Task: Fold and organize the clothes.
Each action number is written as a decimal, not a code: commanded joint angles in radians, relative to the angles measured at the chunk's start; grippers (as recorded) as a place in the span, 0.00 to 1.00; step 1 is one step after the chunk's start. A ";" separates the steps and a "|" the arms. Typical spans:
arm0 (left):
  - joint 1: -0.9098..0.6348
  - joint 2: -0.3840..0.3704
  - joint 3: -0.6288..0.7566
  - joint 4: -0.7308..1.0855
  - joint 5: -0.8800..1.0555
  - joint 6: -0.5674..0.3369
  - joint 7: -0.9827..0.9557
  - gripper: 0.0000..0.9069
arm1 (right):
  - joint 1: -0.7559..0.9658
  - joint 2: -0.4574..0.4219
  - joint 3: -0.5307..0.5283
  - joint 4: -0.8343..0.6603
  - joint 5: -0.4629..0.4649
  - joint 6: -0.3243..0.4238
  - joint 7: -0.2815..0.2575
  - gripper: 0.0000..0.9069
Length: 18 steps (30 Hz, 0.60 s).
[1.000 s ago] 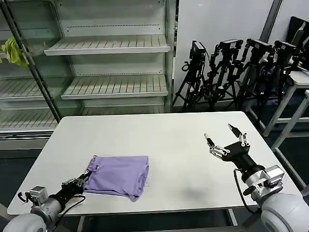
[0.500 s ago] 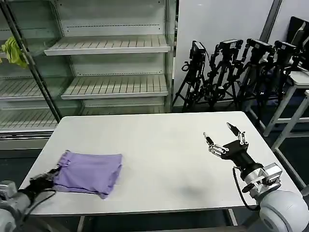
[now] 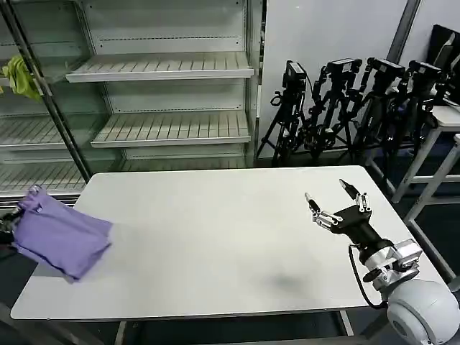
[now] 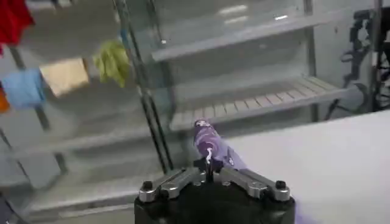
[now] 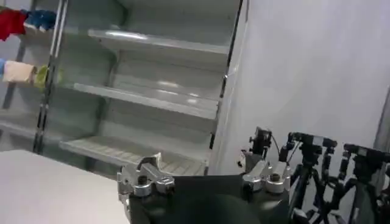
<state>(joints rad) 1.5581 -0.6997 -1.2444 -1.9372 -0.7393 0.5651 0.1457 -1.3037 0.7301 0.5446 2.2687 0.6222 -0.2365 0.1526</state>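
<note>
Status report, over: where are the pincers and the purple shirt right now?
Left pincer shut on folded T-shirt, lifted at table's left edge. Right pincer open, hovering over right side. Nothing in the way.

I see a white table (image 3: 237, 237) with rounded corners in front. Behind it stands an open shelf unit (image 3: 162, 100) with slatted grey shelves and a metal frame. A yellow-green cloth (image 3: 20, 77) hangs at its left side. To the right, a plain white wall panel (image 3: 323, 36) backs a row of black tripods (image 3: 345, 108). Another white table edge (image 3: 449, 115) sits far right. Lighting is even.
</note>
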 commanded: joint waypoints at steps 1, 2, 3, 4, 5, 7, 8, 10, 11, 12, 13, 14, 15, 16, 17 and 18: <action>-0.005 0.003 0.007 -0.126 -0.026 0.011 -0.022 0.08 | -0.016 0.002 0.017 -0.002 0.001 0.003 0.001 1.00; -0.004 -0.028 0.057 -0.149 -0.024 0.011 -0.023 0.08 | -0.019 0.004 0.018 -0.002 0.000 0.003 0.001 1.00; -0.001 -0.062 0.099 -0.188 -0.023 0.011 -0.029 0.08 | -0.022 0.007 0.018 -0.002 -0.001 0.004 0.001 1.00; 0.005 -0.102 0.142 -0.211 -0.017 0.012 -0.035 0.08 | -0.025 0.009 0.018 -0.001 -0.003 0.003 0.003 1.00; 0.002 -0.133 0.206 -0.227 -0.007 0.012 -0.035 0.08 | -0.029 0.010 0.018 0.001 -0.005 0.002 0.004 1.00; 0.003 -0.194 0.338 -0.270 0.017 0.012 -0.042 0.08 | -0.037 0.013 0.021 0.005 -0.010 0.000 0.006 1.00; 0.002 -0.217 0.382 -0.276 0.021 0.012 -0.044 0.08 | -0.042 0.013 0.023 0.008 -0.011 -0.001 0.006 1.00; -0.008 -0.262 0.477 -0.296 0.043 0.011 -0.045 0.08 | -0.047 0.014 0.028 0.011 -0.013 -0.005 0.008 1.00; -0.019 -0.285 0.524 -0.299 0.047 0.011 -0.049 0.08 | -0.049 0.014 0.030 0.013 -0.015 -0.006 0.010 1.00; -0.033 -0.306 0.571 -0.296 0.071 0.011 -0.049 0.08 | -0.053 0.016 0.032 0.015 -0.017 -0.010 0.012 1.00; -0.048 -0.326 0.607 -0.289 0.075 0.011 -0.053 0.08 | -0.057 0.017 0.034 0.016 -0.018 -0.012 0.014 1.00; -0.057 -0.332 0.638 -0.286 0.078 0.011 -0.055 0.08 | -0.060 0.018 0.035 0.017 -0.019 -0.013 0.014 1.00; -0.075 -0.350 0.661 -0.273 0.091 0.011 -0.055 0.08 | -0.066 0.021 0.037 0.018 -0.023 -0.014 0.015 1.00; -0.089 -0.356 0.678 -0.266 0.092 0.011 -0.055 0.08 | -0.075 0.024 0.041 0.020 -0.027 -0.016 0.015 1.00; -0.095 -0.363 0.686 -0.259 0.093 0.011 -0.055 0.08 | -0.080 0.025 0.043 0.021 -0.029 -0.016 0.015 1.00; -0.106 -0.368 0.698 -0.248 0.096 0.010 -0.055 0.08 | -0.091 0.028 0.046 0.022 -0.033 -0.016 0.015 1.00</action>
<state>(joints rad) 1.5199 -0.9152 -0.8594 -2.1431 -0.6888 0.5737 0.1027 -1.3609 0.7532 0.5812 2.2870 0.5980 -0.2508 0.1669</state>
